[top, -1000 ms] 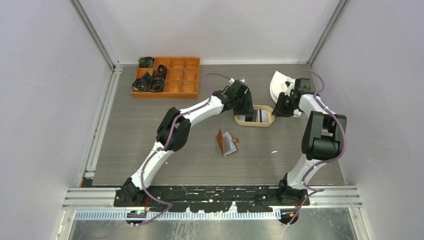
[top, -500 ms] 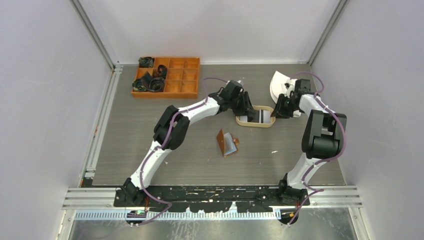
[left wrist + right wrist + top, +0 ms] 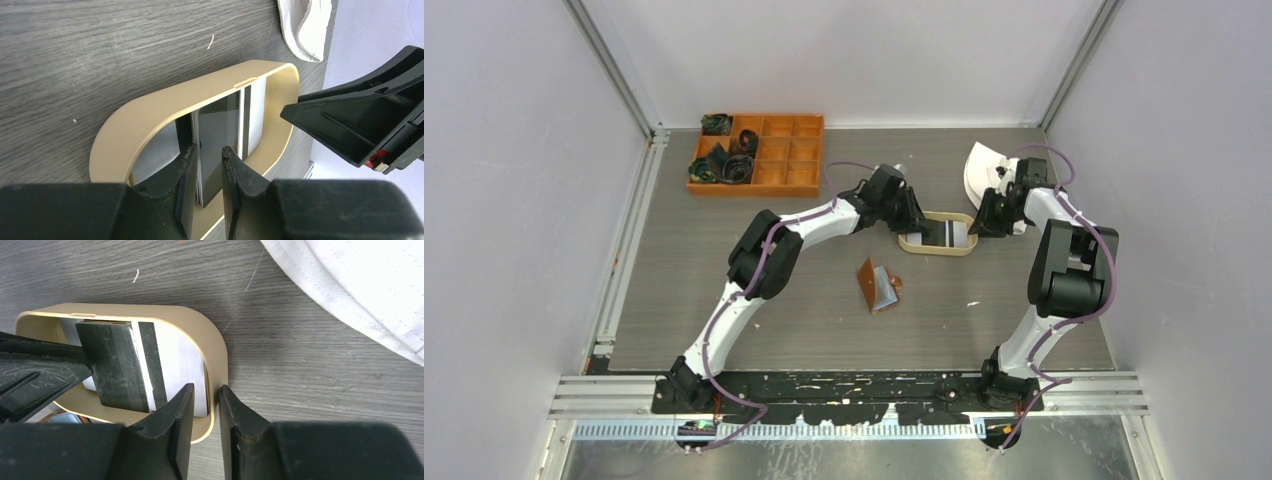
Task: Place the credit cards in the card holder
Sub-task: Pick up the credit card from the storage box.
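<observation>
My left gripper (image 3: 208, 155) is at the left end of the oval tray (image 3: 145, 107), with the cards partly uncovered in the top view. Its fingers are part open over the black card (image 3: 218, 127), which lies in the tray with the other cards (image 3: 177, 365). My right gripper (image 3: 205, 392) pinches the tray's right wall, probably to steady it. The card holder (image 3: 879, 287) lies open on the table (image 3: 724, 280), well apart from the tray. By my judgement, the black card is not yet ready to lift out.
</observation>
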`<action>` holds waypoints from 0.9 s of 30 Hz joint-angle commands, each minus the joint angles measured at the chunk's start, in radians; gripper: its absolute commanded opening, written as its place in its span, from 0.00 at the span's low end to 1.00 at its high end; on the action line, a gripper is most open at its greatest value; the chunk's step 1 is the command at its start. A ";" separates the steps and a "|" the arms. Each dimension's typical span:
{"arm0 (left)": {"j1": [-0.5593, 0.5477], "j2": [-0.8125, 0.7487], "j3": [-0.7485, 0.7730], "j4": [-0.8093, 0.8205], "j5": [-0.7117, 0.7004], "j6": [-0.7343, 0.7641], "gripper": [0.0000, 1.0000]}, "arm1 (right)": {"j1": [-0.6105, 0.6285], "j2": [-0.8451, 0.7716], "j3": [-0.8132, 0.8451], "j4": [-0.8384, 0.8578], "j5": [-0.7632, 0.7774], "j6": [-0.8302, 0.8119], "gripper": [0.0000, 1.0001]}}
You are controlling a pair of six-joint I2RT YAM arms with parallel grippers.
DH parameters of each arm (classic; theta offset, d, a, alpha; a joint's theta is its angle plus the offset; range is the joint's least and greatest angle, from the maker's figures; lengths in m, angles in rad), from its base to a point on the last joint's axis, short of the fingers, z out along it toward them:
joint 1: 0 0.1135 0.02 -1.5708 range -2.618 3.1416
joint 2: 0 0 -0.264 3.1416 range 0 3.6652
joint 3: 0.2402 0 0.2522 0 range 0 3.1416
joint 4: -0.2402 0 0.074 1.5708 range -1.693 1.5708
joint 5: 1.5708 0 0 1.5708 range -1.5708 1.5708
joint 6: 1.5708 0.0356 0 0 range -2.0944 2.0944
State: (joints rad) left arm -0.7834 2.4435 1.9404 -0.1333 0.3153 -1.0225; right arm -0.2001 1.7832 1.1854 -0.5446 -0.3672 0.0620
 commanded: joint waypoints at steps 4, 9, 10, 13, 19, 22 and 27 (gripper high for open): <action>-0.019 -0.094 -0.042 0.161 0.058 -0.052 0.23 | 0.009 -0.005 0.041 0.011 -0.052 0.011 0.30; -0.020 -0.090 -0.057 0.206 0.068 -0.066 0.23 | 0.008 -0.003 0.043 0.009 -0.056 0.011 0.30; -0.019 -0.088 -0.059 0.218 0.073 -0.069 0.23 | 0.008 -0.002 0.043 0.009 -0.057 0.010 0.30; -0.022 -0.076 -0.057 0.227 0.071 -0.064 0.26 | 0.008 -0.002 0.043 0.009 -0.059 0.013 0.30; -0.028 -0.072 -0.081 0.291 0.074 -0.067 0.27 | 0.008 -0.003 0.044 0.008 -0.063 0.011 0.30; -0.029 -0.075 -0.090 0.312 0.071 -0.071 0.24 | 0.008 -0.002 0.045 0.008 -0.064 0.011 0.30; -0.032 -0.063 -0.080 0.308 0.072 -0.072 0.23 | 0.009 -0.002 0.046 0.006 -0.067 0.011 0.30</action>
State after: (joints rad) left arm -0.7830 2.4264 1.8511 0.0750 0.3340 -1.0748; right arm -0.2073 1.7851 1.1915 -0.5472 -0.3485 0.0559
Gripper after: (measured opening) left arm 0.238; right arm 0.304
